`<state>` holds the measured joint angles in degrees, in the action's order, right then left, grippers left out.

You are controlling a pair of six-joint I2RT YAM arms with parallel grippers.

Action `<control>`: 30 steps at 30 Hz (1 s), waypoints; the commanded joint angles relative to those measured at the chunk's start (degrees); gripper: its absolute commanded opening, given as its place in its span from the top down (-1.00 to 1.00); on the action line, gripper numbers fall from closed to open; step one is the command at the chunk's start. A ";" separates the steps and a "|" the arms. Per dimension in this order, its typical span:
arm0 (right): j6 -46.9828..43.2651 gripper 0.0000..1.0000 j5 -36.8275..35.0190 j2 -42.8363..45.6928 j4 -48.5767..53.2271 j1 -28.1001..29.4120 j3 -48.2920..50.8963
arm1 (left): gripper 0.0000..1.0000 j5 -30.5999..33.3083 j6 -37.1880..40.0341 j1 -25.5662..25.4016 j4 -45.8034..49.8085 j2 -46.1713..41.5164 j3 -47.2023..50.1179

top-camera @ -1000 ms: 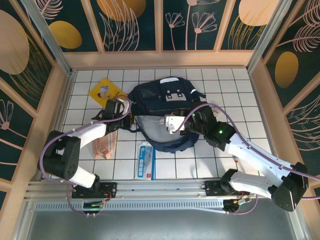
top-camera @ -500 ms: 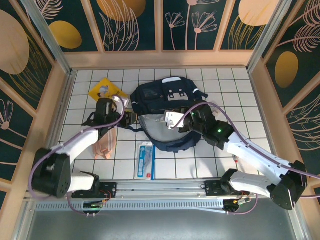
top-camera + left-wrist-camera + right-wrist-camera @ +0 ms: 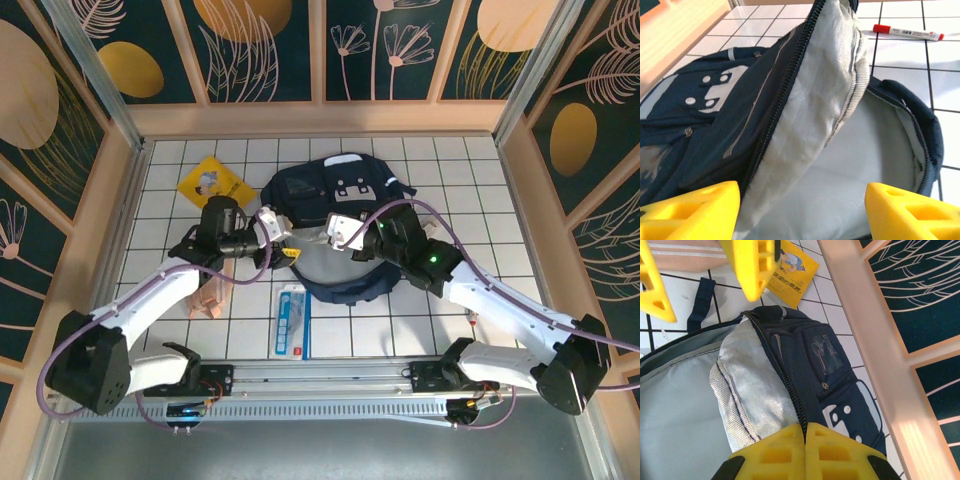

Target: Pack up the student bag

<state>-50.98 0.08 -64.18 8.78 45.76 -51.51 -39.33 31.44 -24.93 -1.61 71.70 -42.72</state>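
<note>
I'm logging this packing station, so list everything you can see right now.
student bag: one, navy with grey lining, table centre, unzipped
booklet: one, yellow, left of bag
pouch: one, pink, near left
packet: one, blue and white, in front of bag
marker: one, white with red cap, on tiles beside bag
table: one, white tiles
left gripper: one, yellow fingers, open at bag's mouth
right gripper: one, yellow fingers, shut on bag's zip edge
</note>
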 commanded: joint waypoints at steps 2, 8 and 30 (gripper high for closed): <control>2.18 1.00 1.33 1.23 -4.31 0.39 -2.14 | -0.32 -3.81 7.58 -0.75 -0.40 5.53 -5.10; 4.32 1.00 3.89 1.39 -4.13 0.39 -1.75 | -0.05 -7.78 11.97 -1.97 1.69 10.25 -8.11; 32.58 -0.59 11.05 2.85 -10.62 -2.15 -3.12 | -0.61 24.73 -44.52 0.86 7.45 3.86 -14.45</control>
<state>-31.57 15.99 -61.01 11.53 44.10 -54.92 -22.72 2.85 -25.80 1.78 78.72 -53.60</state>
